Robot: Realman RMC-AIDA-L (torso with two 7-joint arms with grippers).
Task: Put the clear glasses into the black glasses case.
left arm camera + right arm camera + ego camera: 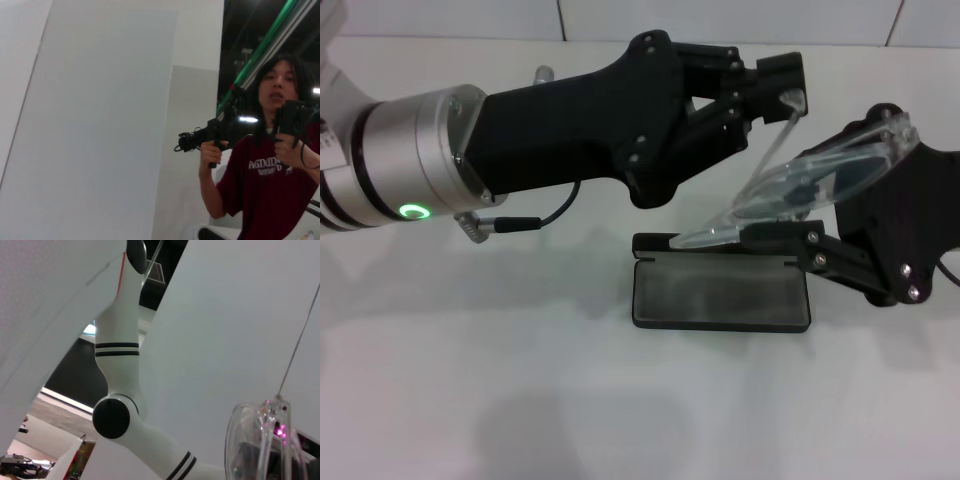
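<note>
The clear glasses [820, 178] hang tilted in the air just above and behind the black glasses case [720, 296]. The case lies open on the white table [520, 400] with its grey lining facing up. My right gripper [832, 182] comes in from the right and is shut on the glasses' front, one finger under the lens and one at its upper corner. My left gripper [772, 96] reaches across from the left and is shut on the tip of one clear arm that sticks up. The right wrist view shows a curved clear lens of the glasses [250, 440] close up.
My left arm's silver wrist and a cable [535, 222] hover over the table left of the case. In the left wrist view a person [272, 165] stands beyond, holding hand controllers. A white robot arm crosses part of the right wrist view.
</note>
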